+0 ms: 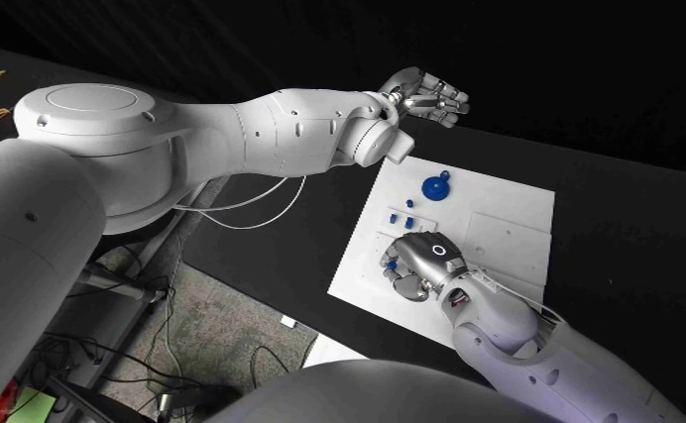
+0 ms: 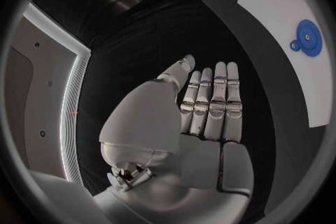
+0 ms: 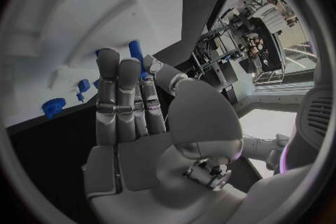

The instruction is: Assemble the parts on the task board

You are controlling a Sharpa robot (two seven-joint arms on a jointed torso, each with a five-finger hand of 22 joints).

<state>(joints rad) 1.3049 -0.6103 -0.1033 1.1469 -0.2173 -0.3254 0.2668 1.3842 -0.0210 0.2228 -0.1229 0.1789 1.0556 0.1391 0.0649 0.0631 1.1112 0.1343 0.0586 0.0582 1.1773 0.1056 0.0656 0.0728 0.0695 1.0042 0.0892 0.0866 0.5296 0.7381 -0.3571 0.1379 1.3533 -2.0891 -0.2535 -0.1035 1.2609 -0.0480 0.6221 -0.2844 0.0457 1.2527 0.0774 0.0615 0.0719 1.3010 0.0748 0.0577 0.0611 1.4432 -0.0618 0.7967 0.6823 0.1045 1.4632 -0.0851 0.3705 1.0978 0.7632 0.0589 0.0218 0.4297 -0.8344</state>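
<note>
The white task board (image 1: 494, 230) lies in the middle of the black table. A round blue part (image 1: 436, 186) sits near its far left corner, and the same round blue part (image 2: 307, 38) appears in the left wrist view. Small blue parts (image 1: 401, 218) lie closer in. My right hand (image 1: 423, 264) hovers low over the board's near left area. A blue peg (image 3: 135, 49) stands right at its fingertips (image 3: 119, 70), beside the thumb; whether it is pinched is unclear. My left hand (image 1: 427, 97) hangs above the table beyond the board, fingers straight and holding nothing.
The board's right half (image 1: 514, 225) is bare white with shallow recesses. More small blue parts (image 3: 84, 85) and a blue knob (image 3: 52, 106) lie on the board beyond my right hand. Black table (image 1: 615, 195) surrounds the board on all sides.
</note>
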